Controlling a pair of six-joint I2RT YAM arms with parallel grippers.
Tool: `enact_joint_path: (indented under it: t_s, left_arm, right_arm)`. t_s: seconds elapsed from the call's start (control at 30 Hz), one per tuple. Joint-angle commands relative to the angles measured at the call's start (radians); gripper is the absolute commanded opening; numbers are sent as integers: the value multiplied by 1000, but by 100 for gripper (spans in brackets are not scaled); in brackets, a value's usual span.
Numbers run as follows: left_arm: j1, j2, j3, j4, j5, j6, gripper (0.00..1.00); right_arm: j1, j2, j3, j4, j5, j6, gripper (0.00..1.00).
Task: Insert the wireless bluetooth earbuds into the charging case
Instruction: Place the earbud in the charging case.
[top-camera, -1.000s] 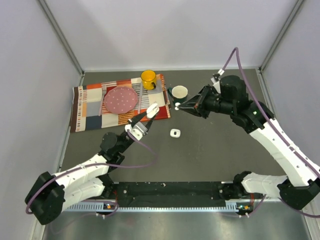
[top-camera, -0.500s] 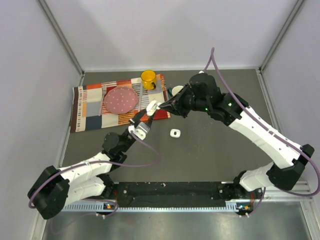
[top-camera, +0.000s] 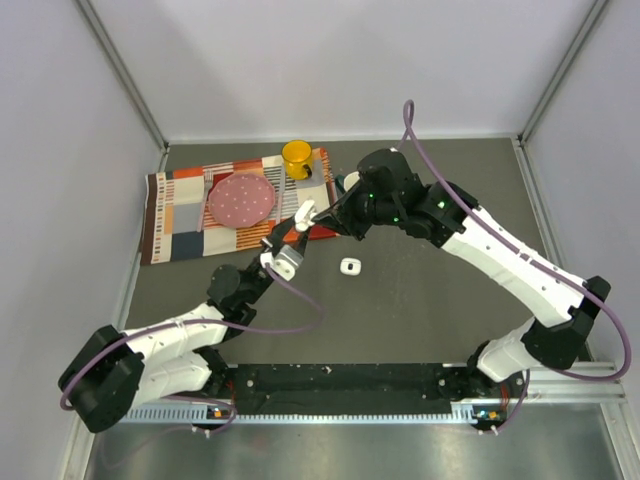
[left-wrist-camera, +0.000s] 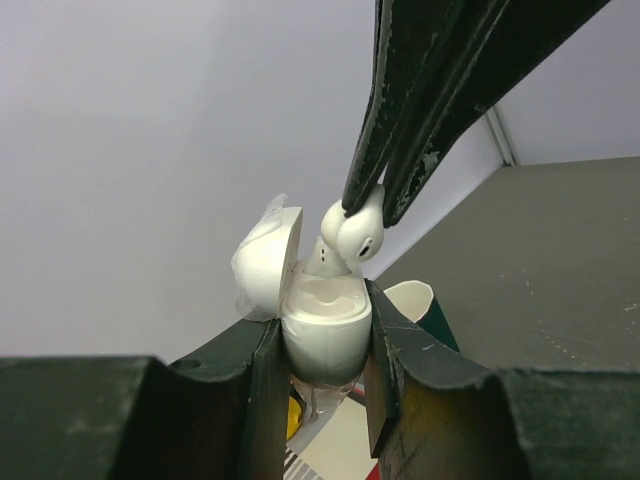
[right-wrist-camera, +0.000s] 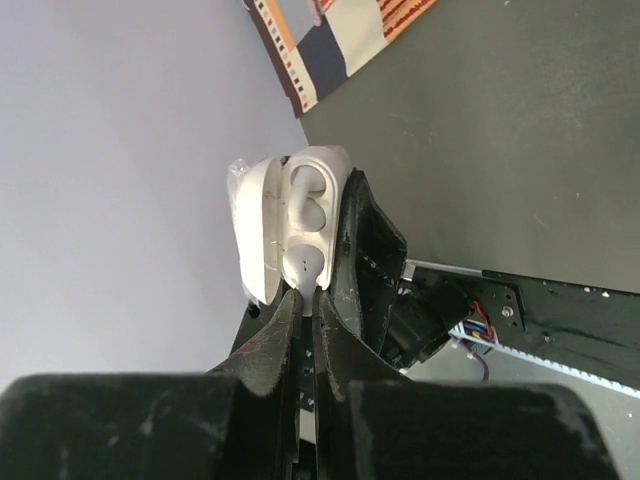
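My left gripper (left-wrist-camera: 325, 320) is shut on the white charging case (left-wrist-camera: 325, 335), holding it above the table with its lid (left-wrist-camera: 265, 265) hinged open. My right gripper (right-wrist-camera: 308, 295) is shut on the stem of a white earbud (right-wrist-camera: 302, 265) and holds it at the mouth of the case (right-wrist-camera: 318, 165). In the left wrist view this earbud (left-wrist-camera: 352, 232) sits partly in the opening. A second earbud (right-wrist-camera: 305, 205) lies seated in the case. From above, the case (top-camera: 306, 211) and my right gripper (top-camera: 318, 213) meet near the cloth's right edge.
A patterned cloth (top-camera: 180, 215) at the back left carries a pink plate (top-camera: 241, 198) and a yellow mug (top-camera: 297, 157). A white-rimmed dark green mug (top-camera: 356, 184) stands behind the right arm. A small white object (top-camera: 349, 266) lies on the dark table.
My right arm has swung left from beside the green mug, carrying the earbud to the open case. The left gripper has stayed almost still, holding the case.
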Motion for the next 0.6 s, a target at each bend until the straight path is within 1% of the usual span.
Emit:
enact_joint_path:
  t_s: [0.0,0.37,0.57]
  left_arm:
    - [-7,4,43,73,-2,27,0]
    - [-7,15,56,69,17,27,0]
    - [-9,13,53,64,26,23,0]
  right_arm:
    - [24,6,39,-38,33,39,0]
    - [43,42,70,-41,38,48,0]
    - [47,46,82,-42,72,48,0]
